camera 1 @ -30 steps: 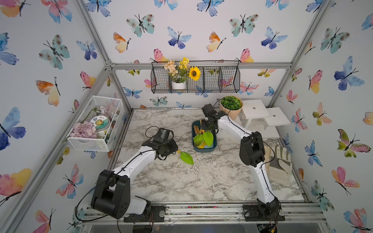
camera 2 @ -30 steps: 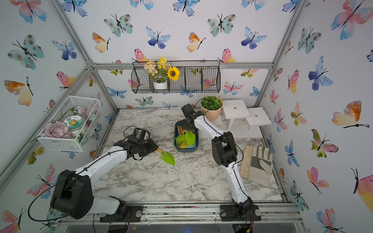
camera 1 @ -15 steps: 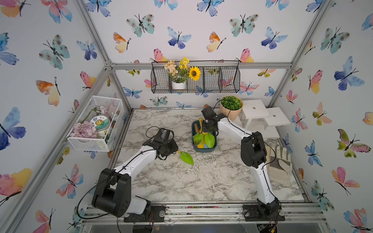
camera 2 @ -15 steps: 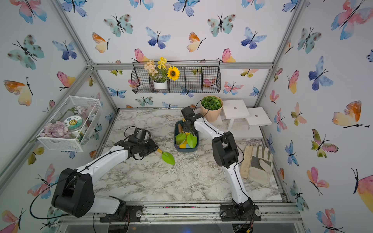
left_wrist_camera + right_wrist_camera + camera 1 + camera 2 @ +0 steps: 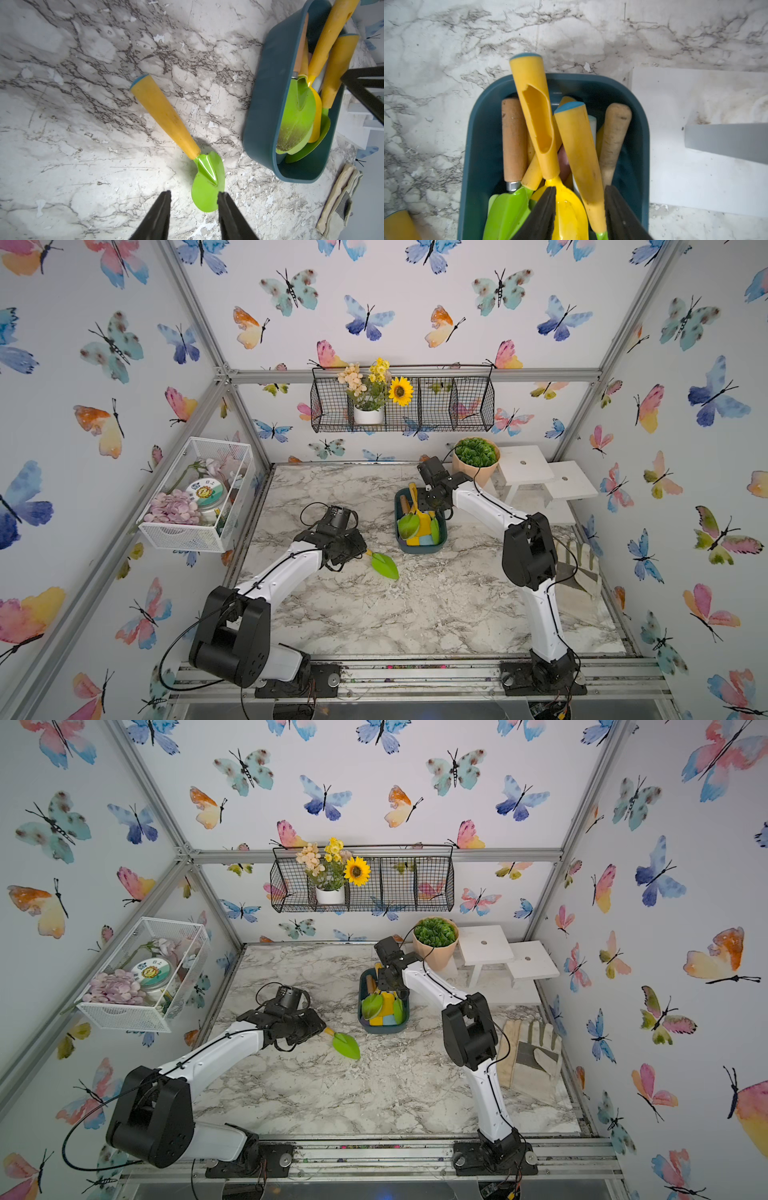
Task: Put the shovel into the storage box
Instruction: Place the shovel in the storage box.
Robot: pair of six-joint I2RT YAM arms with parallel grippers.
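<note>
We see right hand (image 5: 579,191) open over the storage box (image 5: 483,116); left hand (image 5: 194,194), open too, should grab the shovel (image 5: 166,116).

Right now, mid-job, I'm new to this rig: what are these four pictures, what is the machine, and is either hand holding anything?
Two white arms, left and right, stand at a marble table. Both top views look down on the whole scene; each wrist picture looks out past one arm's hand. The left hand hovers open above a green-bladed shovel lying on the table, beside the teal storage box. The right hand is over the box, jaws apart either side of a yellow handle inside, not clamping it. A work glove lies beside the right arm.
</note>
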